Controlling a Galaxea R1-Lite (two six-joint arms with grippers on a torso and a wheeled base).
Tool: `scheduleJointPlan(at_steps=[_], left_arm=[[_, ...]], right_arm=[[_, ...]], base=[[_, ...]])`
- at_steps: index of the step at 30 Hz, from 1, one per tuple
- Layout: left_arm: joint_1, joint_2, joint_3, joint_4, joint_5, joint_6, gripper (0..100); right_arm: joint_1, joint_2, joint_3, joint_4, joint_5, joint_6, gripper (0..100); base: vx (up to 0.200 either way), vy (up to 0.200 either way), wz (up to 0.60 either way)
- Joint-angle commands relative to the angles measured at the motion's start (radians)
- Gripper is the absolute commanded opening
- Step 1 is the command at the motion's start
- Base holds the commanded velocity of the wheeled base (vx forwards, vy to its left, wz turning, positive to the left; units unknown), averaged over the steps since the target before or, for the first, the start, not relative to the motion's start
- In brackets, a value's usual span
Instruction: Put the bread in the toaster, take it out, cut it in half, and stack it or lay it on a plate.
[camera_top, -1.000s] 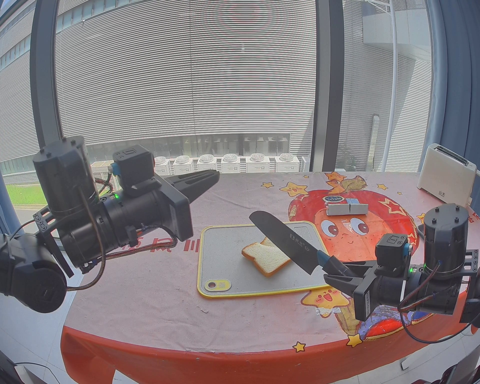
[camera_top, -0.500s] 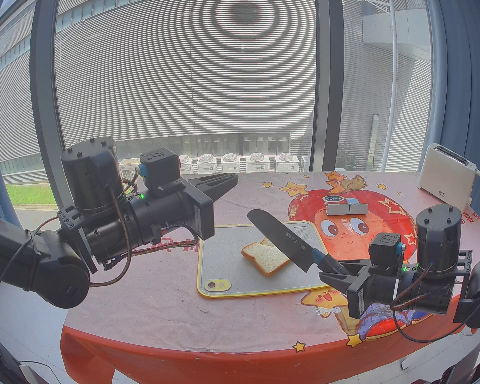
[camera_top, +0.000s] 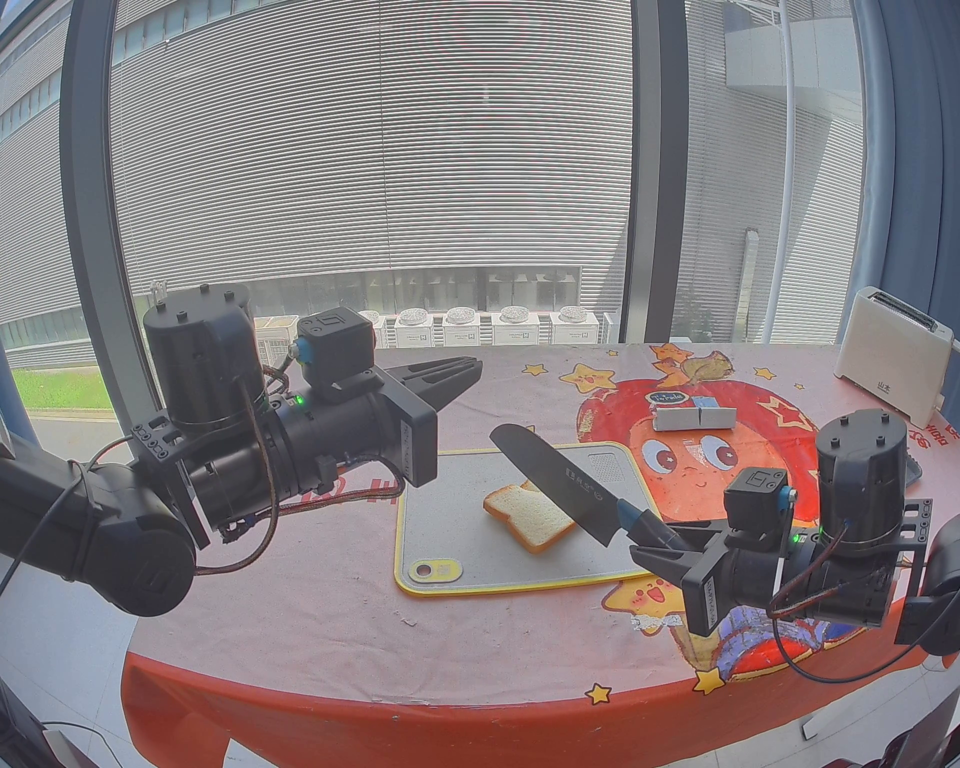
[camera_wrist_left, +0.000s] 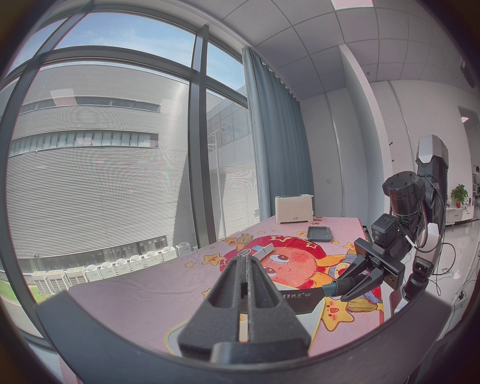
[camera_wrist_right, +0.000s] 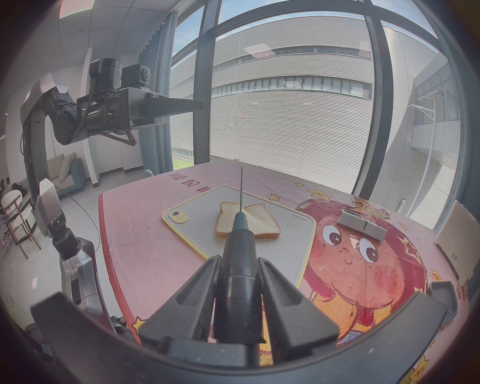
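Note:
A slice of bread (camera_top: 530, 515) lies flat on the grey, yellow-rimmed cutting board (camera_top: 450, 530). My right gripper (camera_top: 668, 546) is shut on the handle of a black knife (camera_top: 556, 481), whose blade hangs tilted above the slice's right side. In the right wrist view the knife (camera_wrist_right: 240, 200) points edge-on at the middle of the bread (camera_wrist_right: 248, 220). My left gripper (camera_top: 452, 374) is shut with nothing in it and hovers high above the table, its fingertips reaching right past the board's far left corner. The white toaster (camera_top: 893, 358) stands at the far right. A dark plate (camera_wrist_left: 320, 233) sits near the toaster (camera_wrist_left: 294, 208).
A small grey block (camera_top: 693, 416) lies on the printed tablecloth behind the board. The table's front edge (camera_top: 420, 700) runs close below the board. A window and its frame rise behind the table.
My left arm has swung right, bringing its shut gripper closer to the board. My right arm has shifted slightly left with the knife, toward the bread.

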Motion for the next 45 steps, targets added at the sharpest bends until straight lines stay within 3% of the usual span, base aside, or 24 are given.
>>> scheduleJointPlan(at_steps=[1,10,18,45], left_arm=[[-0.001,0.003,0.0,-0.001,0.0,0.0,0],[-0.004,0.02,0.006,-0.001,0.001,0.003,0],[-0.018,0.067,0.001,-0.004,0.003,0.045,0],[-0.047,0.121,-0.014,-0.029,0.004,0.048,0]], right_arm=[[-0.001,0.006,-0.001,0.0,0.0,0.001,0],[-0.02,0.048,0.01,-0.077,0.0,0.001,0],[-0.021,0.049,0.013,-0.077,0.0,0.001,0],[-0.01,0.046,0.017,-0.068,-0.001,-0.001,0]], base=[[0.0,0.0,0.0],[0.0,0.0,0.0],[0.0,0.0,0.0],[0.0,0.0,0.0]])
